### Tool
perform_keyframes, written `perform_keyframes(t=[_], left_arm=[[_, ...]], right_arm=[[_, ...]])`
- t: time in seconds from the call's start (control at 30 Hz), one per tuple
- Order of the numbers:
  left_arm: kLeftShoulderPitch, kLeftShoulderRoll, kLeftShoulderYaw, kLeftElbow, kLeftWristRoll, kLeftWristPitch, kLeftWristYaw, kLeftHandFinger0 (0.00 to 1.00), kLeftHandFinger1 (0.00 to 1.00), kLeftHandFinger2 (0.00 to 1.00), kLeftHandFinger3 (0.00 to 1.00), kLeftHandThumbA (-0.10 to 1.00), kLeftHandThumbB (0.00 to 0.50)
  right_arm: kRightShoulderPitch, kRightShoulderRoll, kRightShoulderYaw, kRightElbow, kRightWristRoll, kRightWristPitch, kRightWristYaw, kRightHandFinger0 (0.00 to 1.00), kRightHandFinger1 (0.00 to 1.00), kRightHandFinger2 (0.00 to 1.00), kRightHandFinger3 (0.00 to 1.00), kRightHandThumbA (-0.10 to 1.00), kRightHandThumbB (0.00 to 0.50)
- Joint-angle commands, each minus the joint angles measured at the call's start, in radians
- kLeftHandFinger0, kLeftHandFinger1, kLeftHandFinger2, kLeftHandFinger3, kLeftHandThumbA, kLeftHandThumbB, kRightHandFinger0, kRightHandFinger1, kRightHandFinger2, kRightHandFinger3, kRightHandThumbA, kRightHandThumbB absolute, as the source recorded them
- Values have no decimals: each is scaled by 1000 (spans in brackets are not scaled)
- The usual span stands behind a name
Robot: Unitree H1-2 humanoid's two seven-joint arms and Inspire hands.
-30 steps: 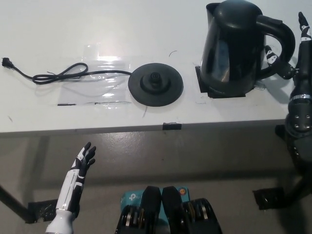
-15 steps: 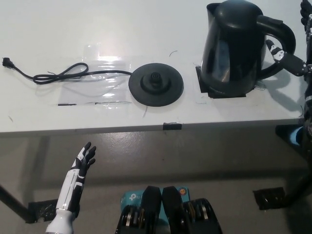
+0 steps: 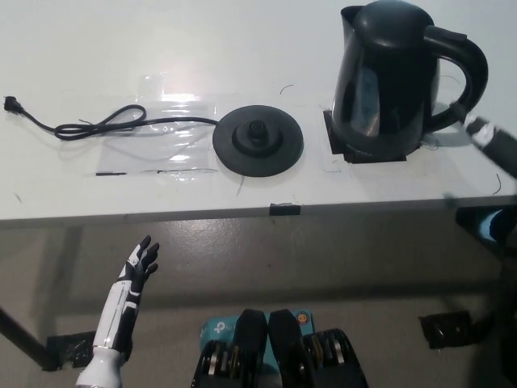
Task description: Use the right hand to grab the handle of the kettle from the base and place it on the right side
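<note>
Kettle (image 3: 386, 81) stands off its base (image 3: 258, 137), at three o'clock of it. My right hand (image 3: 494, 145) blurs beside the handle (image 3: 460, 73), fingers unreadable; a stray brush could tip it. Left hand (image 3: 139, 267) rests low, fingers apart.

Before me the white flat surface (image 3: 242, 32) carries a tall black plastic kettle (image 3: 388, 81) standing upright at the right on a dark tape-marked square (image 3: 339, 149). The round black base (image 3: 258, 137) lies at the middle, its black power cord (image 3: 105, 124) trailing left across a clear plastic sheet (image 3: 157, 145).
</note>
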Motion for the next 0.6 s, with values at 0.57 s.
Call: perform_keyframes(t=[0.57], left_arm=[[-45,21,7,-8,5,-36,2,1000,1000,1000,1000,1000,500]], right_arm=[[300,82,171,107,-4,-55,98,1000,1000,1000,1000,1000,222]])
